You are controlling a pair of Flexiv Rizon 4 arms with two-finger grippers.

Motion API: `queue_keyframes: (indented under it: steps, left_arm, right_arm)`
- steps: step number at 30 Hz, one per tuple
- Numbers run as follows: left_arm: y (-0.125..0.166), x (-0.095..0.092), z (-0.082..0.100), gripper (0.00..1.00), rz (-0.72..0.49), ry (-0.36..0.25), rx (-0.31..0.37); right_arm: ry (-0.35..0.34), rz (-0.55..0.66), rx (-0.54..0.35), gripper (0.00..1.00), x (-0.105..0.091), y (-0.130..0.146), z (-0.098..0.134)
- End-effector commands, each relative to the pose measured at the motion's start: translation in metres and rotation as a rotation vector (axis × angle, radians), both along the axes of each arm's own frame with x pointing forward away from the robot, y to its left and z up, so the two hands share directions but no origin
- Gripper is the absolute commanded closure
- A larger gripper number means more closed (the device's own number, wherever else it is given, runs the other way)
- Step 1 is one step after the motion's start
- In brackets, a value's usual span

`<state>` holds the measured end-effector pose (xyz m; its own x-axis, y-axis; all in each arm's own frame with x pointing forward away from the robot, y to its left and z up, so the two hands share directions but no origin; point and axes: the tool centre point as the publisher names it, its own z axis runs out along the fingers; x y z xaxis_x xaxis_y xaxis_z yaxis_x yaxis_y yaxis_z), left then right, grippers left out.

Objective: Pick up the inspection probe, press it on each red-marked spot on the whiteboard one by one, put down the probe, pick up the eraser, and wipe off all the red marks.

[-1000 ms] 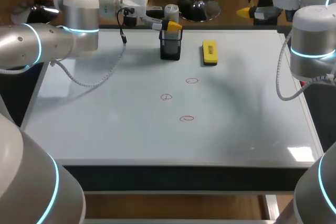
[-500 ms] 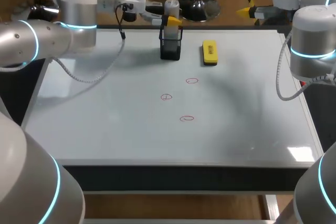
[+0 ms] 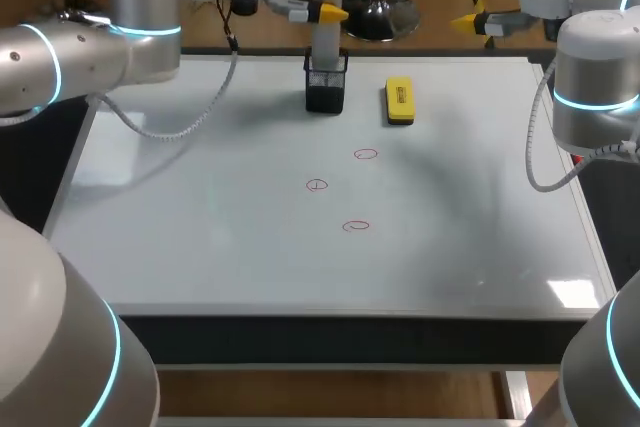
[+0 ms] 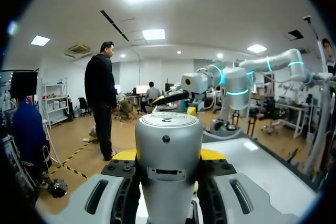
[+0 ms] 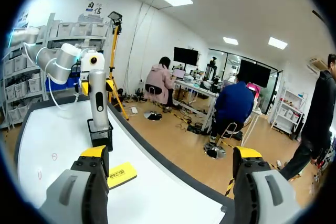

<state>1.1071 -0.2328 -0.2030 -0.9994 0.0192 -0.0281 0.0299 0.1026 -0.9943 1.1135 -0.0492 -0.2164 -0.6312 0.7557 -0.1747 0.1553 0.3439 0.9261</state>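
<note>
Well, only the first step looks under way. The left gripper (image 3: pixel 326 15) pinches the inspection probe (image 3: pixel 326 42) from two sides and holds it upright over the black mesh holder (image 3: pixel 325 89) at the whiteboard's (image 3: pixel 200 247) far edge. The probe's lower end is at the holder's mouth; whether it is clear of the rim I cannot tell. The red marks (image 3: pixel 316 185), three of them, sit mid-board, and I judge none has been wiped. The yellow eraser (image 3: pixel 399 101) lies near the holder, toward the right edge. So the pressing, the setting down, the swap and the wiping are all left. The right gripper (image 5: pixel 170 153) hangs spread and empty off the far right corner.

Only the head view lays out all three marks. The left wrist view shows just the probe's capped end wedged between the yellow tips. The right wrist view gives the side-on look, with the probe standing in line above the holder.
</note>
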Motion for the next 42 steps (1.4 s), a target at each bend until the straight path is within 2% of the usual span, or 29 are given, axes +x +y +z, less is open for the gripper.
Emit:
queue_keyframes:
  steps: [1, 14, 16, 22, 26, 32, 42]
  left_arm:
    - [0.003, -0.009, 0.016, 1.00, 0.027, -0.018, 0.006]
    - [0.008, -0.015, 0.053, 1.00, 0.020, -0.034, -0.018]
    - [0.013, -0.015, 0.059, 1.00, 0.023, -0.023, -0.031]
    - [0.035, -0.021, 0.075, 1.00, 0.038, -0.051, -0.039]
    - [0.054, -0.024, 0.078, 1.00, 0.056, -0.070, -0.025]
    - [0.086, -0.027, 0.078, 1.00, 0.097, -0.064, -0.007]
    - [0.142, -0.028, 0.074, 1.00, 0.172, -0.072, -0.011]
  right_arm:
    - [0.002, 0.001, -0.001, 0.00, 0.000, 0.000, 0.000]
    - [0.002, 0.001, -0.001, 0.00, 0.000, 0.000, 0.000]
    - [0.002, 0.001, -0.001, 0.00, 0.000, 0.000, 0.000]
    - [0.002, 0.001, -0.001, 0.00, 0.000, 0.000, 0.000]
    - [0.002, 0.001, -0.001, 0.00, 0.000, 0.000, 0.000]
    - [0.002, 0.001, -0.001, 0.00, 0.000, 0.000, 0.000]
    - [0.002, 0.001, -0.001, 0.00, 0.000, 0.000, 0.000]
